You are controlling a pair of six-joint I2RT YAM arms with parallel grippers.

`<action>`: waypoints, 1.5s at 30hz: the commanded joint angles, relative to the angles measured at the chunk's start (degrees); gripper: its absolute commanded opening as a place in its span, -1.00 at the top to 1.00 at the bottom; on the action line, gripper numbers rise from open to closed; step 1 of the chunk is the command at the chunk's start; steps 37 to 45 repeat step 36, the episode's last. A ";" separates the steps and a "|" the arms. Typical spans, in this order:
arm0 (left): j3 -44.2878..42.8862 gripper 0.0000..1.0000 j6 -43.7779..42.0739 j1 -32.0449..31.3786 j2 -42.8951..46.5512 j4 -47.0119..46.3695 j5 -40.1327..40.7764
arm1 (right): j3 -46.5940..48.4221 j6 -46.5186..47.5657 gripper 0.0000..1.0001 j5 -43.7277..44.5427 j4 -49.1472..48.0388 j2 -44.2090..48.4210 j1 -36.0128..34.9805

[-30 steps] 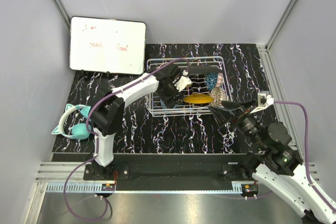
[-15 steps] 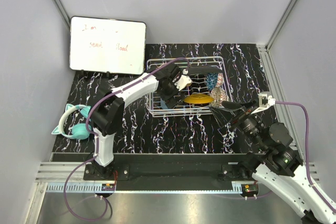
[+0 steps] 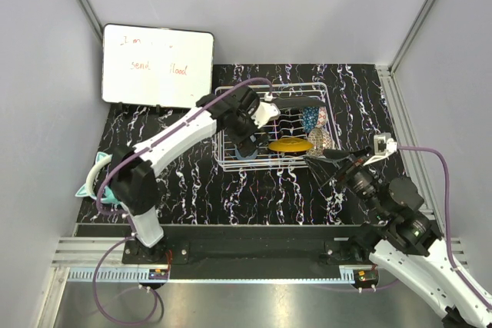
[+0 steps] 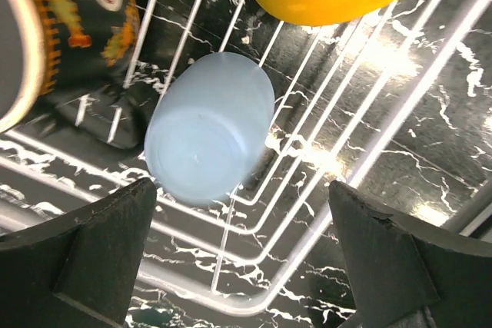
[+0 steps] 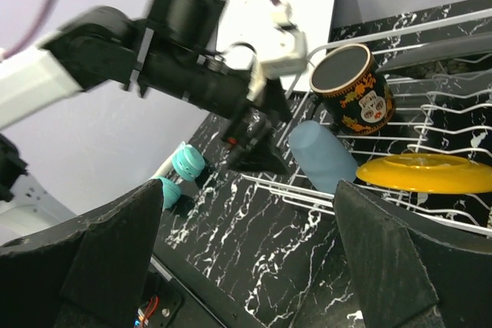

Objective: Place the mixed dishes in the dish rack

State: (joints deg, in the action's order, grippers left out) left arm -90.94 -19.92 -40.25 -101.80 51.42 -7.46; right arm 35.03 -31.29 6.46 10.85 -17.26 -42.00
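The light-blue plastic cup (image 4: 209, 137) leans upside down in the white wire dish rack (image 4: 415, 96), just ahead between the spread fingers of the left gripper (image 4: 242, 190), base toward them; the right gripper (image 5: 247, 186), also spread, is farther off.

My overhead view is bright and even, shadows soft. Left wrist shows glare on the glossy tabletop (image 4: 384, 51); right wrist blurs the left arm (image 5: 100, 44).
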 commanded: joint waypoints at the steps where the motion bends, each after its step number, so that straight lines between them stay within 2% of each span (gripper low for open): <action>1: -1.26 -0.98 0.06 0.08 5.73 0.62 1.39 | 2.32 2.10 -1.00 -0.21 0.22 -2.08 0.07; 11: 0.49 -0.98 0.50 3.60 15.39 -0.71 4.47 | 12.08 4.04 -0.99 1.27 10.85 -12.71 0.07; 16: 1.99 -0.98 3.31 8.68 22.06 -0.79 3.25 | 19.28 3.61 -0.99 10.58 25.60 -20.70 0.07; 19: 7.07 -0.98 3.84 9.40 28.90 -3.33 5.43 | 21.83 1.94 -0.99 15.42 30.18 -25.71 0.07; 21: 14.09 -0.98 3.75 9.40 33.48 -8.75 7.19 | 24.11 1.58 -0.99 15.78 32.20 -28.79 0.16; 23: 18.93 -0.98 5.06 9.40 38.42 -11.68 9.12 | 25.35 0.01 -0.99 16.56 33.26 -30.20 0.07; 28: 22.29 -0.98 9.20 9.66 42.64 -11.69 11.86 | 26.15 -1.67 -0.99 17.62 33.10 -29.59 0.07; 45: 23.87 -0.98 12.18 10.37 44.40 -11.95 11.60 | 25.88 1.40 -0.99 16.13 32.22 -29.59 0.07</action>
